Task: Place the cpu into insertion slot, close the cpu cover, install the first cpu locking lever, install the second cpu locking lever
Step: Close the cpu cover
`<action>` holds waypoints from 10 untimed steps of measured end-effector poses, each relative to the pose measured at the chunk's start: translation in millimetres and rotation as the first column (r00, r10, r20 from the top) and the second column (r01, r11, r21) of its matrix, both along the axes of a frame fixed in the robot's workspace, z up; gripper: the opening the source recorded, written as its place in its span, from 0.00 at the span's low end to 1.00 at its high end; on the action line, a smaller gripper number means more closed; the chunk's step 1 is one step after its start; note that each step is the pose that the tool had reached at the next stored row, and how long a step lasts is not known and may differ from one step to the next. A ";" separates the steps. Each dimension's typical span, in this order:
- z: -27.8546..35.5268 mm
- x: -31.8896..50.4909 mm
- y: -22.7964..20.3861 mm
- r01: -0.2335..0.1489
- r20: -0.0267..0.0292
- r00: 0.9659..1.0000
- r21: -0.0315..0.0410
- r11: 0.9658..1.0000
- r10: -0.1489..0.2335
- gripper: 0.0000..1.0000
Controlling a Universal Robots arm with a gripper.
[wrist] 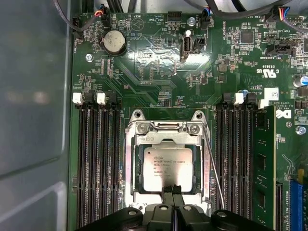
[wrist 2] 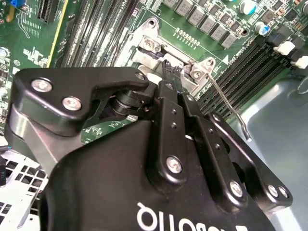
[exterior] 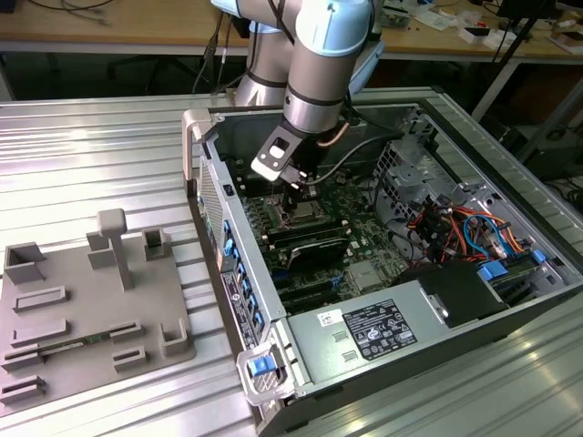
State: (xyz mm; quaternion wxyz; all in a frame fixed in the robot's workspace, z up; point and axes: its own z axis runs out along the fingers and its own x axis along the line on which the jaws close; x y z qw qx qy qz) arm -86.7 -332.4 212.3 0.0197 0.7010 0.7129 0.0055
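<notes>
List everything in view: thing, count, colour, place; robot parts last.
computer case: one, grey, open on the metal table
motherboard: one, green, inside the case
cpu: one, silver-grey, in the insertion slot
cpu cover: one, silvery, flat around the cpu
locking levers: two, silvery wire, beside the cover
memory slots: several, black, flanking the insertion slot
coin battery: one, silver, on the motherboard
power-supply box: one, grey, inside the case
cables: several, blue and orange, inside the case
fixture tray: one, grey, exterior view's left of the case
arm: one, pale blue, reaching into the case
pincer: one, black, shut, at the cover's edge
</notes>
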 end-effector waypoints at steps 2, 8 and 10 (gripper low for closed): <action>-1.4 -0.4 0.0 0.000 0.000 1.000 0.000 1.000 0.000 0.11; -5.0 -0.6 -0.1 0.000 0.000 1.000 0.002 1.000 0.000 0.11; -5.8 -0.6 0.0 0.000 0.000 1.000 0.003 1.000 0.000 0.11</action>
